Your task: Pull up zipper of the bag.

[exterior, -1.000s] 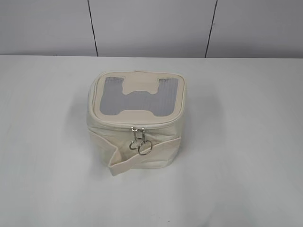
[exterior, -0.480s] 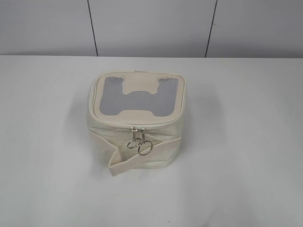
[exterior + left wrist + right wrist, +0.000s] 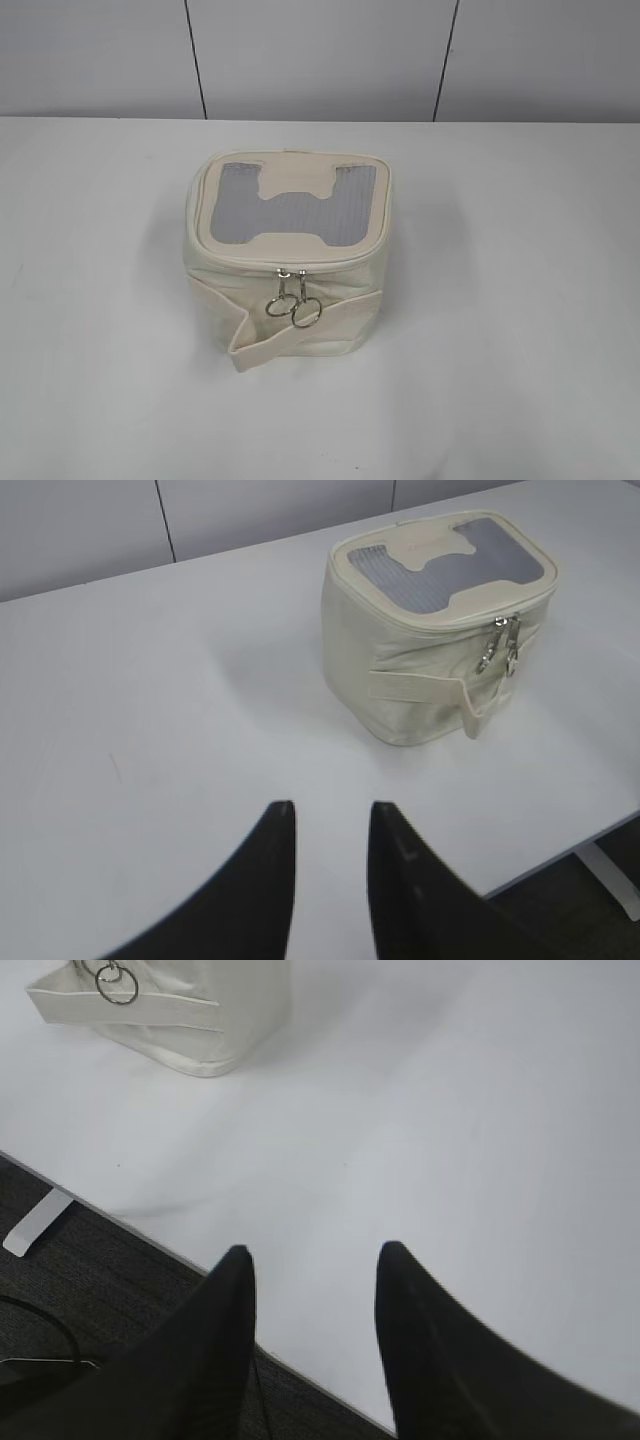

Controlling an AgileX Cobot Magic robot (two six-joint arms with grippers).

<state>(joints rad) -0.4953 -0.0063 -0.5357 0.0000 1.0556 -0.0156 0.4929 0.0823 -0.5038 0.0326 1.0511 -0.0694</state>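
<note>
The small boxy cream bag [image 3: 285,300] stands mid-table with its grey ribbed lid panel [image 3: 290,210] up. The zipper [image 3: 290,268] runs round the lid rim; two silver sliders with ring pulls [image 3: 295,305] hang together at the front. The bag also shows in the left wrist view [image 3: 420,680] and its lower corner in the right wrist view [image 3: 200,1020]. My left gripper [image 3: 330,810] is open and empty, well short of the bag. My right gripper [image 3: 315,1252] is open and empty over the table's front edge. Neither gripper shows in the exterior view.
The white table [image 3: 520,350] surrounds the bag. Its front edge [image 3: 150,1230] borders dark floor in the right wrist view. A flat cream strap [image 3: 250,345] sticks out at the bag's front left. A panelled wall [image 3: 320,60] stands behind.
The left ring pull has swung slightly; nothing else has visibly moved.
</note>
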